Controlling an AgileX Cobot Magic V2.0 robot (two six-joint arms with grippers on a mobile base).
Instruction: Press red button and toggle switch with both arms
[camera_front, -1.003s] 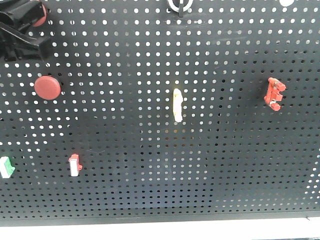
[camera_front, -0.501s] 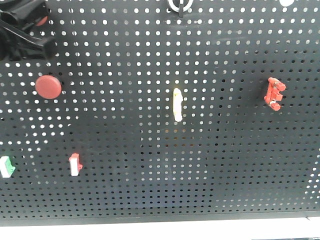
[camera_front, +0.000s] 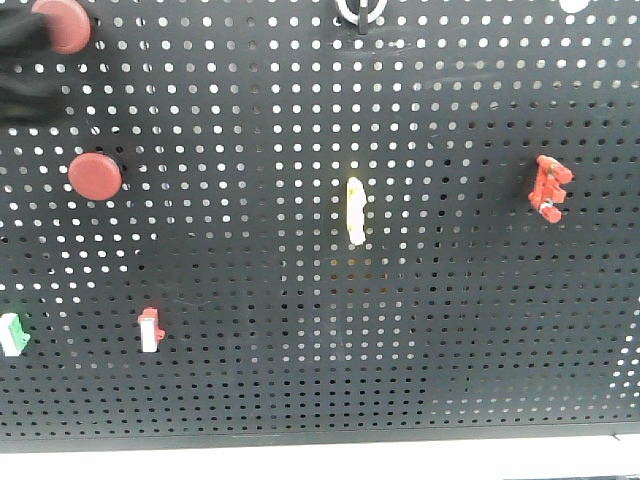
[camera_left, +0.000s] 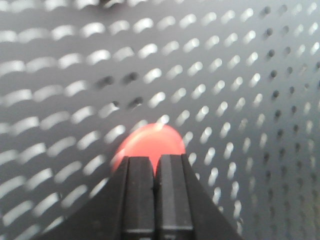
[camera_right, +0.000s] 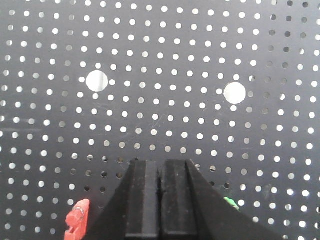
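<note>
Two round red buttons sit on the black pegboard (camera_front: 300, 100): an upper one (camera_front: 60, 24) at the top left and a lower one (camera_front: 95, 177). My left arm (camera_front: 22, 75) is a black blur at the top-left edge, beside the upper button. In the left wrist view my left gripper (camera_left: 155, 159) is shut and empty, with a red button (camera_left: 150, 142) just beyond its tips. The all-red toggle switch (camera_front: 550, 187) is at the right. My right gripper (camera_right: 160, 163) is shut and empty, and the toggle switch (camera_right: 77, 220) lies to its lower left, apart from it.
A slim yellow switch (camera_front: 355, 210) is mid-board. A red-and-white rocker (camera_front: 150, 330) and a green-and-white switch (camera_front: 10, 335) are lower left. A white hook (camera_front: 360, 12) hangs at the top. The right wrist view shows a green part (camera_right: 230, 202) and two larger holes (camera_right: 97, 80).
My left arm has drawn back toward the left edge and is blurred. The upper red button, partly covered before, is now less covered. The switches have not moved.
</note>
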